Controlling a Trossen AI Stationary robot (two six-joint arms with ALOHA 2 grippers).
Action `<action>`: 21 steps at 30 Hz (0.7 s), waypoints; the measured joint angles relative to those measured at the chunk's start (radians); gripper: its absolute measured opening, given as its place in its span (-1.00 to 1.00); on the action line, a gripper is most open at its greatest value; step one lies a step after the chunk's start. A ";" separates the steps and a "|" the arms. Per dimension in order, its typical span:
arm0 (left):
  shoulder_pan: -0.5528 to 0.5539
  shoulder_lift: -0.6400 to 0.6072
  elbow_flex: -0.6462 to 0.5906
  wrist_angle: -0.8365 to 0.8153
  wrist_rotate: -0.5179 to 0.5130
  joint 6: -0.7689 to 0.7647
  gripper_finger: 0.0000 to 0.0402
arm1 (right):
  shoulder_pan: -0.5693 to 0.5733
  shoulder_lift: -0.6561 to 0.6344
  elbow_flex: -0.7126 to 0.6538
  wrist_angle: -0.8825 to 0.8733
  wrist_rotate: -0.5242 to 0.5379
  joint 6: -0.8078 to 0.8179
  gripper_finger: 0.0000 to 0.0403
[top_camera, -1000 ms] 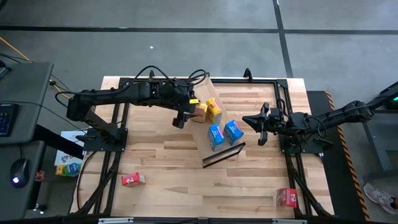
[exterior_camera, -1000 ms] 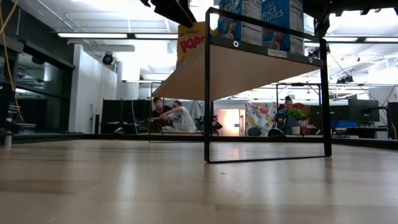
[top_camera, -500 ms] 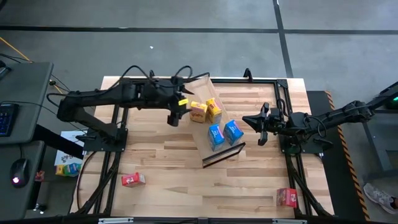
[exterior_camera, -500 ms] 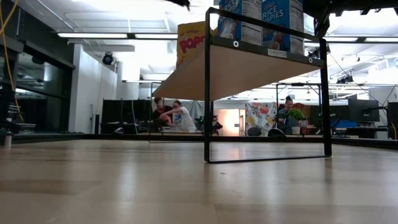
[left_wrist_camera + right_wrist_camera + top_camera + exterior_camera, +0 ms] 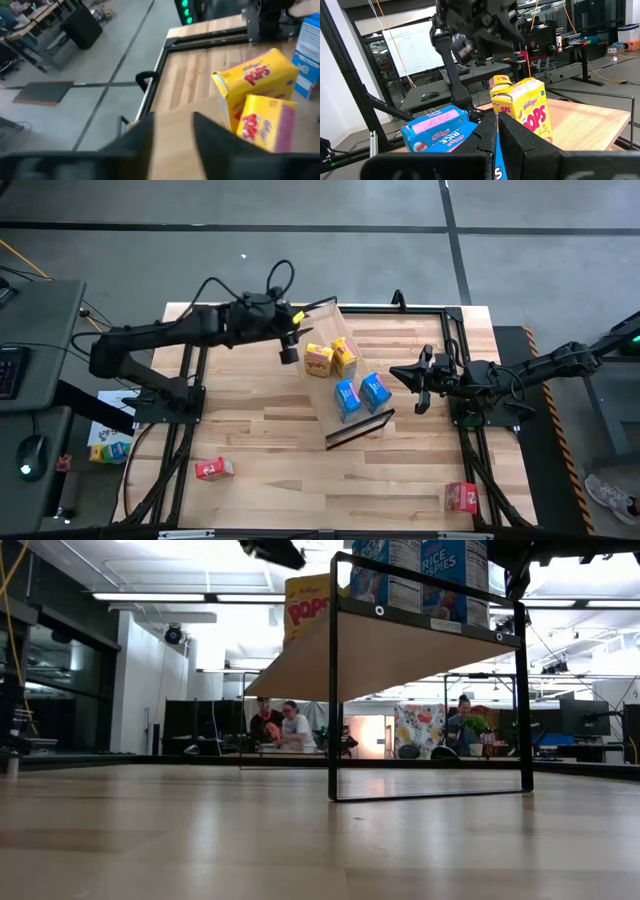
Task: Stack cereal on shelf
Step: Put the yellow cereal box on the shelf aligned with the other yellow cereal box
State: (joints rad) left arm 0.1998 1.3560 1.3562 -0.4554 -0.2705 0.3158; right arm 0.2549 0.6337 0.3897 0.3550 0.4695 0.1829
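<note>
shelf: light-wood board in a thin dark frame (image 5: 352, 395), standing mid-counter, set at an angle; in the low view its board (image 5: 400, 645) is raised above the counter on the dark frame
yellow cereal: two yellow boxes (image 5: 319, 360) and (image 5: 344, 356) side by side, touching, on the shelf's far end; also seen in the left wrist view (image 5: 255, 90) and (image 5: 265, 125); one shows in the low view with a red "POPS" print (image 5: 307, 608)
blue cereal: two blue boxes (image 5: 347, 398) and (image 5: 375, 391) side by side on the shelf, just beside the yellow pair, toward the nearer end; lower parts show in the low view (image 5: 440, 565)
red cereal: two red boxes off the shelf, lying on the counter; one near the front left (image 5: 213, 469), one at the front right corner (image 5: 461, 496); well apart from each other and from the shelf
left gripper: (image 5: 289, 352) hangs just beside the yellow boxes, on their left, not touching them; jaws apart and empty, gap clear in the left wrist view (image 5: 172, 135)
right gripper: (image 5: 420, 380) hangs to the right of the shelf, near the blue boxes, pointing at them; jaws together, nothing between them
counter: butcher-block top (image 5: 260, 430), dark rails along its edges
background: people seated at desks far behind the counter in the low view (image 5: 283, 725)
</note>
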 joint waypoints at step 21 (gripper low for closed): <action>-0.037 -0.048 -0.356 0.446 0.068 -0.099 -1.00 | 0.000 0.000 0.000 0.000 0.000 0.000 -0.94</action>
State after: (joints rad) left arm 0.1632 1.3079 1.0001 -0.0089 -0.2022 0.2169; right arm 0.2550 0.6334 0.3897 0.3553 0.4694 0.1827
